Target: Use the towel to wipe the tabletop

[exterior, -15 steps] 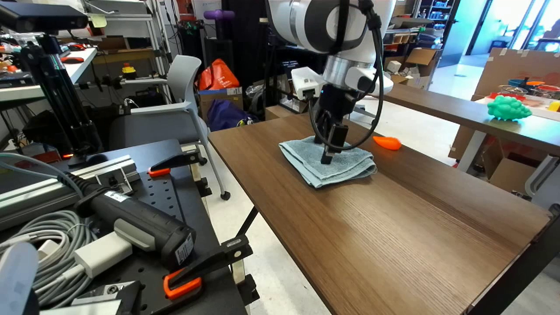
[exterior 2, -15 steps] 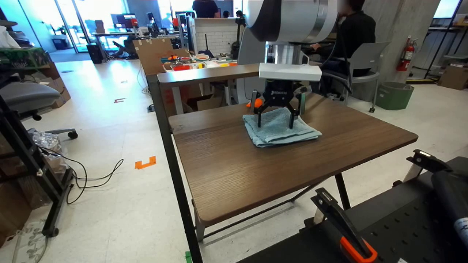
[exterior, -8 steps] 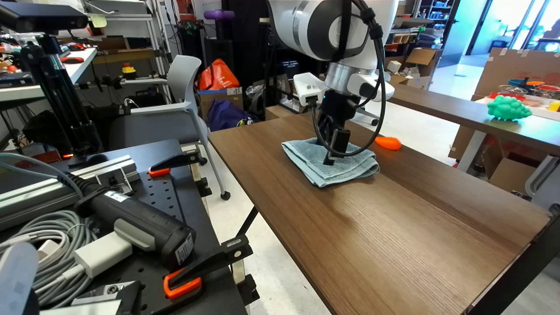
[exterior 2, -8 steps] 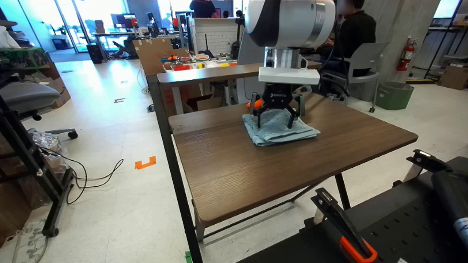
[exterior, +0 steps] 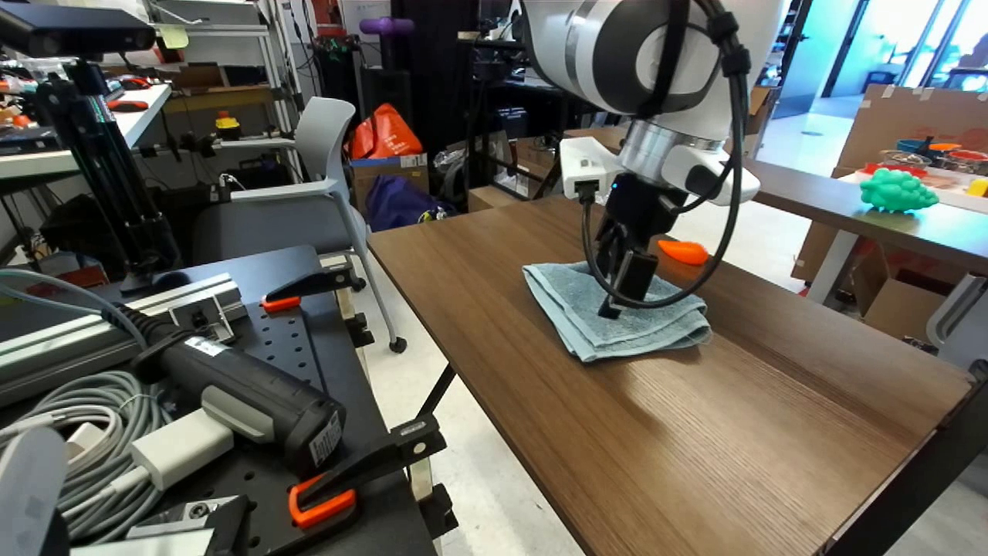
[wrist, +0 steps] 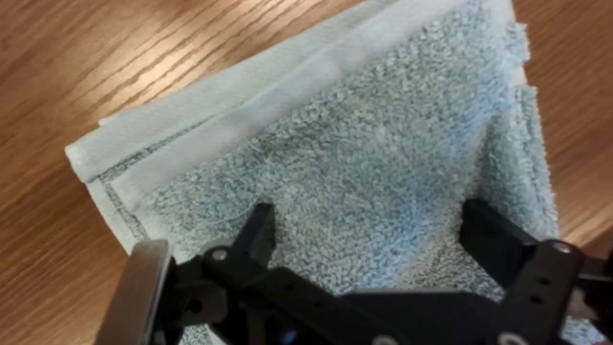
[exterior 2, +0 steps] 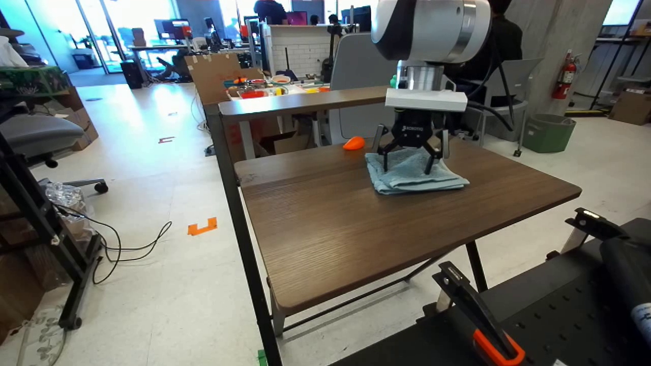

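Observation:
The light blue-grey towel lies folded flat on the brown wooden tabletop (exterior: 695, 432), and it shows in both exterior views (exterior: 567, 309) (exterior 2: 402, 182). In the wrist view the towel (wrist: 359, 139) fills most of the picture, with tabletop (wrist: 48, 220) at its sides. My gripper (exterior 2: 407, 171) points down over the towel with its fingers spread wide. Its fingertips rest on or press into the towel's top, apart from each other, in the wrist view (wrist: 368, 206). Towel surface shows between the fingers, and no fold is pinched. The exact contact is hard to see.
An orange object (exterior: 683, 252) lies on the table near its edge, and it also shows in an exterior view (exterior 2: 354, 143). A black bench (exterior: 270, 340) with clamps stands alongside the table. A raised wooden shelf (exterior 2: 305, 100) runs behind. A cable (exterior: 733, 185) loops beside the gripper.
The gripper and towel have moved together across the table: rightward and nearer in an exterior view, rightward and slightly farther in an exterior view. The fingers stay spread. The orange object has not moved.

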You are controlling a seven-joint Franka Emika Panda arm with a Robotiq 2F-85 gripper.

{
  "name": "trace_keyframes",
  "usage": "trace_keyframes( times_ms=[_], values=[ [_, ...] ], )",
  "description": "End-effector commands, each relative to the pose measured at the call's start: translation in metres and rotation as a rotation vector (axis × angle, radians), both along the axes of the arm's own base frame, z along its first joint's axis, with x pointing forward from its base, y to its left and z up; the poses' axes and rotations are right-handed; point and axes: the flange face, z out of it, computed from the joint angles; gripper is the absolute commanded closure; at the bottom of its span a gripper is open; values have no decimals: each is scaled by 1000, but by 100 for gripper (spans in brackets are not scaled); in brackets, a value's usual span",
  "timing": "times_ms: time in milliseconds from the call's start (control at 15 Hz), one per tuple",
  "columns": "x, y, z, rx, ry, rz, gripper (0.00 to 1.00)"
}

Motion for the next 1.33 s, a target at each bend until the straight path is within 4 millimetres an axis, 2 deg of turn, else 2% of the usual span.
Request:
trace_keyframes(
  times_ms=[0, 133, 400, 600, 733, 867, 933, 1133, 1267],
  values=[
    [7, -11, -22, 20, 47, -32, 0],
    [8, 11, -28, 28, 60, 26, 0],
    [3, 90, -43, 56, 88, 171, 0],
    [-3, 152, -43, 51, 95, 269, 0],
    [1, 181, -43, 38, 65, 314, 0],
    [12, 188, -41, 28, 42, 314, 0],
    [20, 183, -37, 30, 33, 299, 0],
    [39, 159, -27, 52, -1, 245, 0],
    [50, 136, -23, 67, -13, 203, 0]
  ],
)
